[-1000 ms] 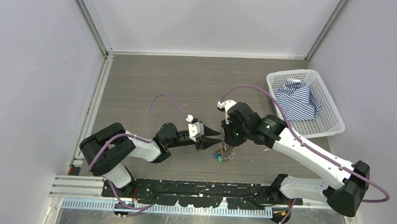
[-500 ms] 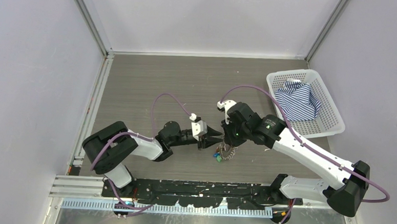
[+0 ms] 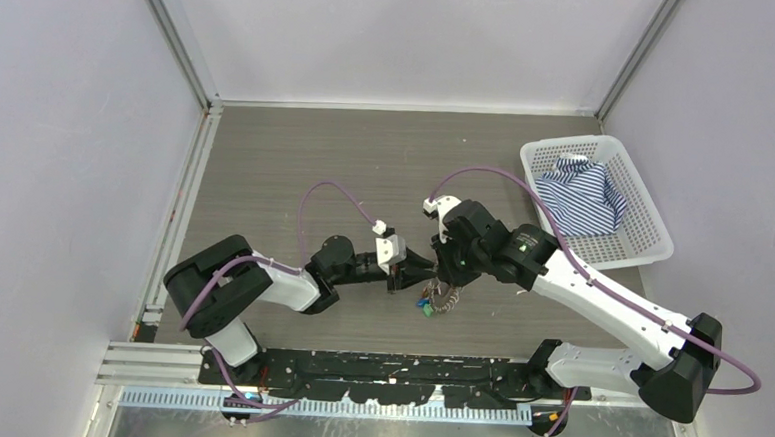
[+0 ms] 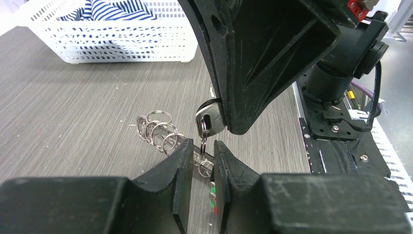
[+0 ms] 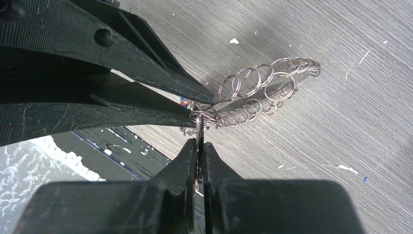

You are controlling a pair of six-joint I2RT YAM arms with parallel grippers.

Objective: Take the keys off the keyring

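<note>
Two robot arms meet tip to tip over the middle of a grey wood-grain table (image 3: 296, 164). The right gripper (image 5: 198, 146), reaching in from the right, has its fingers pressed together on the blade of a dark-headed key (image 4: 210, 117), which hangs head-down from them. A small ring (image 4: 202, 141) dangles from that key, linked to the keyring (image 4: 157, 129), a silvery band strung with many wire loops. The keyring sits just below the fingertips, on their near side, and at least part of it lies on the tabletop. The other keys (image 3: 426, 307), showing green, blue and red heads, cluster at its near-left end.

The left gripper (image 4: 203, 146), coming in from the left, has its fingers a little apart on either side of the small ring. A narrow gap shows on each side of the wire.

At the far right, well apart from the arms, a white basket (image 3: 643, 242) holds a folded blue-and-white striped shirt (image 3: 580, 194).
</note>
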